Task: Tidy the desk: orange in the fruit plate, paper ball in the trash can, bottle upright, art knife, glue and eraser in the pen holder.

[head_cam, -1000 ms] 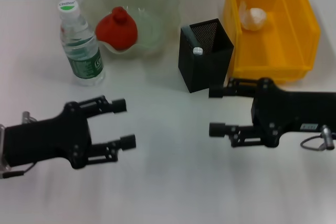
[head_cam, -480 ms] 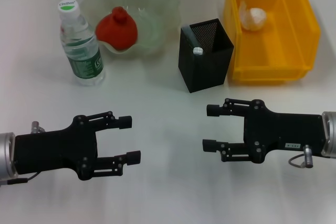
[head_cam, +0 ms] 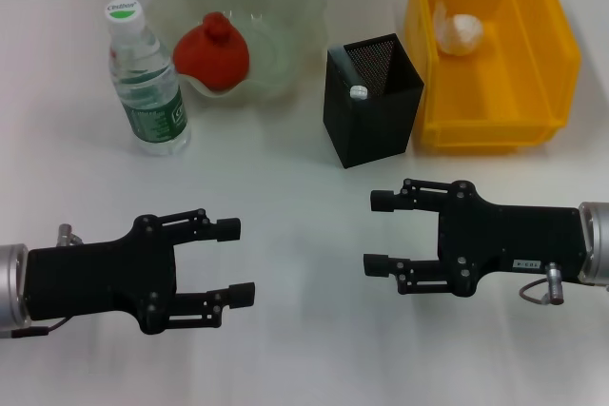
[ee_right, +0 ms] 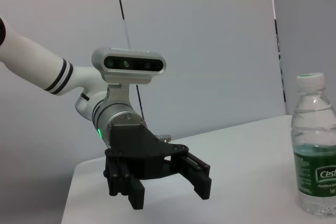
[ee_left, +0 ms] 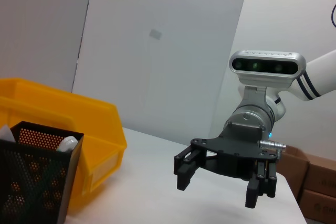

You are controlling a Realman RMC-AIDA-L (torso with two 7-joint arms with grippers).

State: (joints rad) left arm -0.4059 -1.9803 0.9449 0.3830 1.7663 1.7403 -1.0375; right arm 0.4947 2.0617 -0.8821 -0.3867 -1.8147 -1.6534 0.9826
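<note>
Head view: both grippers hover over the middle of the desk, left gripper [head_cam: 233, 261] and right gripper [head_cam: 378, 232] each spread wide, empty; bottle [head_cam: 145, 80] upright near the far left corner; orange [head_cam: 213, 52] in plate [head_cam: 285, 7]; paper ball [head_cam: 459, 31] in bin [head_cam: 552, 54]; holder [head_cam: 373, 102] between them.

Orange [head_cam: 213, 49]: red-orange, rounded with a knob on top; lies inside the pale green ruffled fruit plate [head_cam: 285, 7] at the far side of the table.
Paper ball [head_cam: 459, 30]: white, crumpled; rests in the left side of the yellow trash can [head_cam: 552, 54].
Bottle [head_cam: 145, 78]: clear plastic, green label, white-and-green cap; stands upright just beside the plate.
Pen holder [head_cam: 373, 119]: black mesh, square, upright between plate and trash can; a white-tipped item [head_cam: 358, 92] shows at its rim, the rest of its contents hidden.
</note>
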